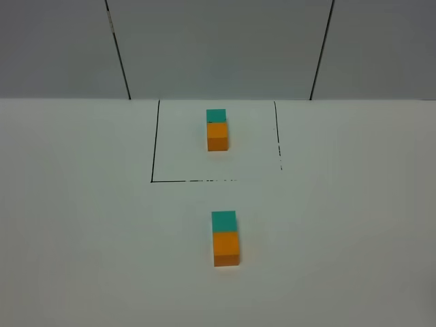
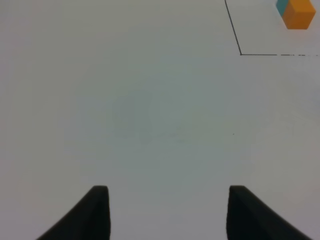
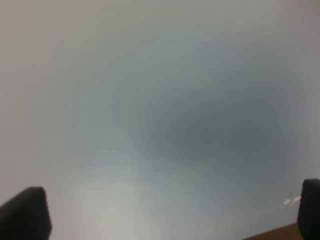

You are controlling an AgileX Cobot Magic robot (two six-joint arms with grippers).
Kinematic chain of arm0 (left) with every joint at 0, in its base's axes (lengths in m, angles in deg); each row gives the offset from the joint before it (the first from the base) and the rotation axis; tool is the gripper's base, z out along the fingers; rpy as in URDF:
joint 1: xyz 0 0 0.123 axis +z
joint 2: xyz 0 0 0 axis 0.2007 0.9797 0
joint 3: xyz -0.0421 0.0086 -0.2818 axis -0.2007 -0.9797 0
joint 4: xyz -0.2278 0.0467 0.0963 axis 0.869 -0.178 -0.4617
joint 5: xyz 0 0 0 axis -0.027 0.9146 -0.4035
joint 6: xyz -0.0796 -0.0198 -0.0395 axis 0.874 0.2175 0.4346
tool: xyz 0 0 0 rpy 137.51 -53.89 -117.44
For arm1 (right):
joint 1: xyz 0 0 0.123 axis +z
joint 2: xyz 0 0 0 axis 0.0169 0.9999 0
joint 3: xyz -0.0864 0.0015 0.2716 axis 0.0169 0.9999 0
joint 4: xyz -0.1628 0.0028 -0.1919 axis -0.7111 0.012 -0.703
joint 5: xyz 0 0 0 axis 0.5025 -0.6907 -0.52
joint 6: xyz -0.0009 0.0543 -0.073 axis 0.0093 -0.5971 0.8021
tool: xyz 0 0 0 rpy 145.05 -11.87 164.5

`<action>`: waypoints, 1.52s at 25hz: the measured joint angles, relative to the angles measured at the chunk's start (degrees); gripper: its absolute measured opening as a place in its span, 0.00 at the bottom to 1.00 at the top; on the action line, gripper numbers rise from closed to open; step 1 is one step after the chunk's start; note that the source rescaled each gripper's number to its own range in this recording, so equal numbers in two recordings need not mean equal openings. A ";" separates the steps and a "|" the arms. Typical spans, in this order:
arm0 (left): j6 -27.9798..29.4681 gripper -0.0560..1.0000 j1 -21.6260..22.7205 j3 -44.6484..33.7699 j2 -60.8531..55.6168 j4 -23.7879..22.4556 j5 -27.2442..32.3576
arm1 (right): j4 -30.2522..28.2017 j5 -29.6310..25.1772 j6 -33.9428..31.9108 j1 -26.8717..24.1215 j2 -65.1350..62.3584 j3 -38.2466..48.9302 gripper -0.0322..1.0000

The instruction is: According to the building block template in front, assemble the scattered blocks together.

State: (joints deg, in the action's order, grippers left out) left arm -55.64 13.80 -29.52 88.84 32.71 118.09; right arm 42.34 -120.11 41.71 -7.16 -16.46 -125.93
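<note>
The building block template [image 1: 217,129] sits inside the black outlined square [image 1: 155,150] drawn on the white table [image 1: 82,218], toward the square's far side, its teal cube touching the orange cube on the side away from the robot. The scattered blocks [image 1: 225,238] lie outside the square, just beyond its near line and roughly in line with the template. They are joined in the same order: teal on the side facing the square, orange on the side farther from it, the two faces touching.

Neither arm appears in the high view. In the left wrist view the left gripper [image 2: 167,212] hangs over bare table outside the square's corner, its jaws spread wide and holding nothing; the template [image 2: 296,12] shows at the frame's edge. The right wrist view is blurred, but the right gripper [image 3: 170,212] appears spread wide too, with nothing between its fingers.
</note>
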 joint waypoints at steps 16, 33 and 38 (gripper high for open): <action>0.00 0.18 0.00 0.00 0.00 0.00 0.00 | 7.66 3.22 9.29 0.00 -31.02 16.12 1.00; 0.00 0.18 0.00 0.00 0.00 0.00 0.00 | 9.75 5.18 14.44 0.00 -41.69 20.67 1.00; 0.00 0.18 0.00 0.00 0.00 0.00 0.00 | 9.91 4.75 14.44 0.09 -41.75 21.49 0.99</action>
State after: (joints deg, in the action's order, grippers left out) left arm -55.64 13.80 -29.52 88.84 32.71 118.09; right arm 52.25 -115.36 56.15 -7.07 -58.21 -104.44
